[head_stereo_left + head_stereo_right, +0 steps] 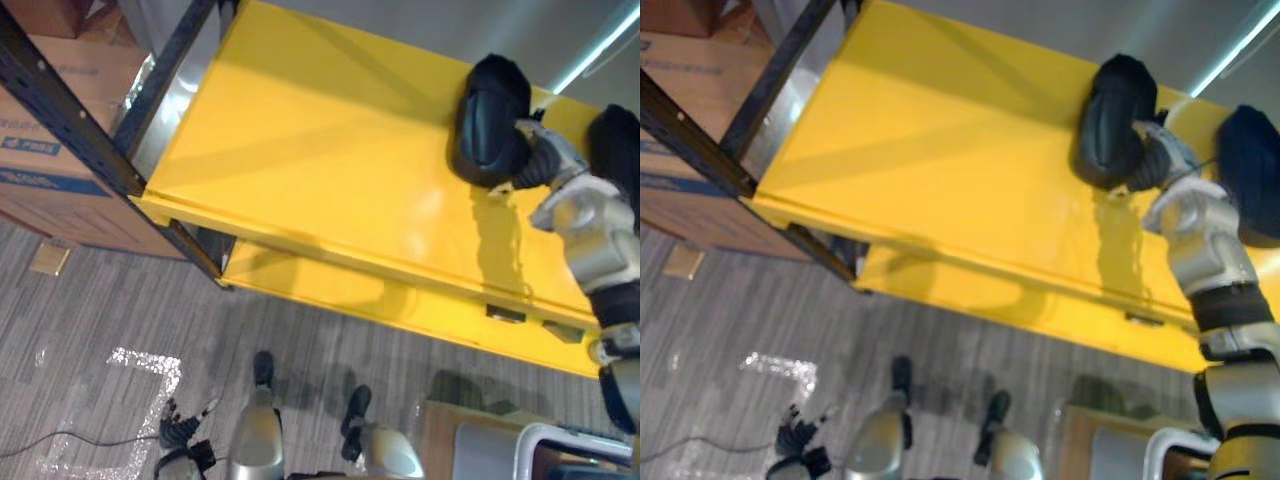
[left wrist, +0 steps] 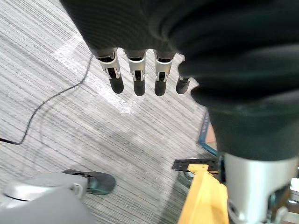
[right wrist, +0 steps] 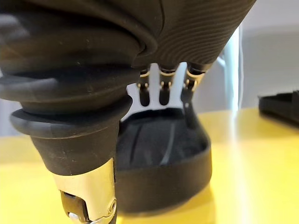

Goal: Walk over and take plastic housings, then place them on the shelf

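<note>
Placing step, by the look — plastic housing point(image 1: 490, 120) sat on the yellow shelf point(image 1: 320, 150) beside right hand point(image 1: 540, 160), fingers point(image 3: 161, 93) straight, gripping nothing. Next: withdraw hand upward without nudging it. Idle left hand point(image 2: 135, 79) hung slack-fingered.

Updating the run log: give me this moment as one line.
housing: on yellow shelf | right robot hand: open, at housing | left robot hand: open, hanging low

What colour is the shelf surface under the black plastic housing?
The shelf is bright yellow, seen best in the left eye view.
</note>
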### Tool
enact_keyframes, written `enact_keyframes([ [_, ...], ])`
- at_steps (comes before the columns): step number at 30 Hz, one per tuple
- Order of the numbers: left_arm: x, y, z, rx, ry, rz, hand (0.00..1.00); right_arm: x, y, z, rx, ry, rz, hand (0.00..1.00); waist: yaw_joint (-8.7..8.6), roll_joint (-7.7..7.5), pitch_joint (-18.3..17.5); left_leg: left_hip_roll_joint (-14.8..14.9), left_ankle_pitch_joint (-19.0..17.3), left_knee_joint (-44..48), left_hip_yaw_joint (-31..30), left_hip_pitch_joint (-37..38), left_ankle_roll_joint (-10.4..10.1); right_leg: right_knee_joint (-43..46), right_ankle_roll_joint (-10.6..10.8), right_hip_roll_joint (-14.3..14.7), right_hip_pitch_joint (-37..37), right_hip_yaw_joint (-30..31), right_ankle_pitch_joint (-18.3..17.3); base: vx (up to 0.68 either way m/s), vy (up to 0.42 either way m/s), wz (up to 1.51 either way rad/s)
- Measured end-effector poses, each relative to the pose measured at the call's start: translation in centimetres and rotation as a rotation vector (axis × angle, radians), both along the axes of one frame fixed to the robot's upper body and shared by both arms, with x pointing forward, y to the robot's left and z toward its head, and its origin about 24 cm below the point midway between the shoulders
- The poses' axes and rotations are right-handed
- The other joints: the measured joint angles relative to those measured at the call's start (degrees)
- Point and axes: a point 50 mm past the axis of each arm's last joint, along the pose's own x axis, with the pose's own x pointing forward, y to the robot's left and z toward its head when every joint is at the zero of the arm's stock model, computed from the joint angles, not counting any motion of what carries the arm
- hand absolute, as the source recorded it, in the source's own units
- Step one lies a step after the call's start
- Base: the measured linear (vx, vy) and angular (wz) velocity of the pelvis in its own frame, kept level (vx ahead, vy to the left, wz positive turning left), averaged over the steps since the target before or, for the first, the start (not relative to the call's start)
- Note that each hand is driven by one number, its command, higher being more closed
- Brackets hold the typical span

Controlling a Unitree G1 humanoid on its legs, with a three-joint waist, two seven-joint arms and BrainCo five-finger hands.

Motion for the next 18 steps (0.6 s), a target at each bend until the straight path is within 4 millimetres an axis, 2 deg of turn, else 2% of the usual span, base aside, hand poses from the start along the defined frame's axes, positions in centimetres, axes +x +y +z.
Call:
enact_keyframes([
  [4, 0.47, -0.06, 0.10, -0.001, -0.010, -0.004, 0.00, 0.08, 0.18, 0.19, -0.022, 0.019, 0.010, 0.00, 0.28, 0.75, 1.50, 0.35, 0.00, -0.02, 0.00, -0.22, -0.37, 1.23, -0.62, 0.18, -0.95, 0.27, -0.75, -0.04, 0.001, -0.03],
  [18, 0.79, -0.08, 0.27, -0.003, -0.025, -0.014, 0.00, -0.03, 0.15, -0.30, -0.011, 0.168, 0.058, 0.00, 0.02, 0.78, 1.51, 0.39, 0.15, -0.01, 0.86, -0.01, -0.18, 1.28, -0.55, 0.20, -0.93, 0.53, -0.74, 0.00, 0.002, -0.01],
])
